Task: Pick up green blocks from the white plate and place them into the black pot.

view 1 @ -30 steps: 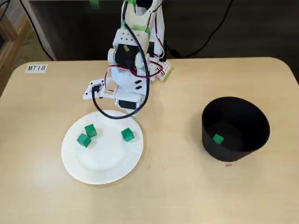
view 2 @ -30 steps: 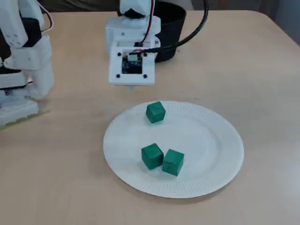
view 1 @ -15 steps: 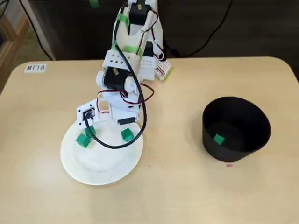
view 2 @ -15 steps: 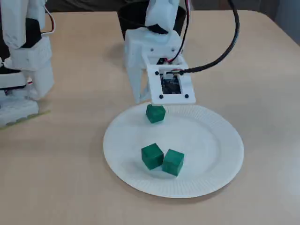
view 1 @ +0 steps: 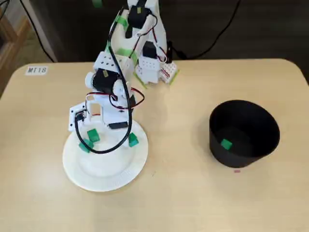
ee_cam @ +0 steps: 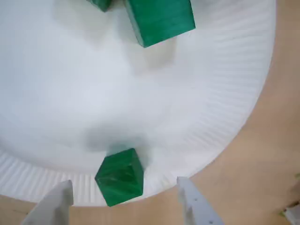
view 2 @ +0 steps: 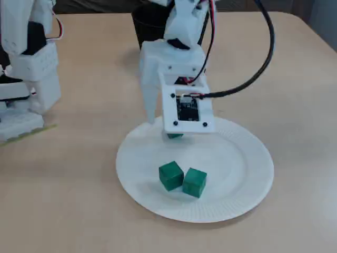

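A lone green block [ee_cam: 119,177] sits just inside the ribbed rim of the white plate [ee_cam: 225,93]. In the wrist view it is framed by the gripper [ee_cam: 123,183], whose fingers [ee_cam: 192,204] stand spread open on either side, clear of the block's faces. A pair of green blocks [view 2: 170,175] lies touching, nearer the plate's middle. The white arm [view 1: 113,92] leans over the plate. Well apart, to the right in a fixed view, the black pot [view 1: 241,154] holds a fourth green block [view 1: 225,144] on the pale wooden table [view 1: 183,203].
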{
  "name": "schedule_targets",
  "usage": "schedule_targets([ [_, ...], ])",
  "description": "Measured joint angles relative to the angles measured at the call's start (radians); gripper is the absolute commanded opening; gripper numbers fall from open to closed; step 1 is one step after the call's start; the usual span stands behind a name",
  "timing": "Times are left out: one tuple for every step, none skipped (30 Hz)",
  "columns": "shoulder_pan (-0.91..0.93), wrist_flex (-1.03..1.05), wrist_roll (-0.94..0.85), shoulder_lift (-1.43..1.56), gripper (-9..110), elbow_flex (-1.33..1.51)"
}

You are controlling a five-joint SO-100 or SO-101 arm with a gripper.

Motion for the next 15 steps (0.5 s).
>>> schedule_targets([
  [0.000,0.000,-0.002,-0.015,33,-0.011],
  [0.000,0.000,-0.002,-0.031,33,-0.023],
  [0.000,0.000,-0.002,-0.043,33,-0.037],
  [0.000,-0.002,-0.002,-0.057,33,-0.054],
  [0.000,-0.002,-0.002,-0.069,33,-0.069],
  [0.000,-0.002,-0.002,-0.080,33,-0.086],
  [0.000,-0.002,-0.002,-0.087,33,-0.098],
  [0.000,-0.002,-0.002,-0.095,32,-0.106],
  [0.000,-0.002,-0.002,-0.098,32,-0.110],
  [0.000,-0.002,-0.002,-0.101,32,-0.112],
  [-0.002,-0.002,-0.002,-0.104,32,-0.112],
  [-0.002,-0.002,-0.002,-0.104,32,-0.112],
  [-0.005,-0.002,-0.002,-0.104,32,-0.112],
  [-0.009,-0.002,-0.002,-0.104,32,-0.112],
  [-0.014,-0.002,-0.002,-0.104,32,-0.112],
])
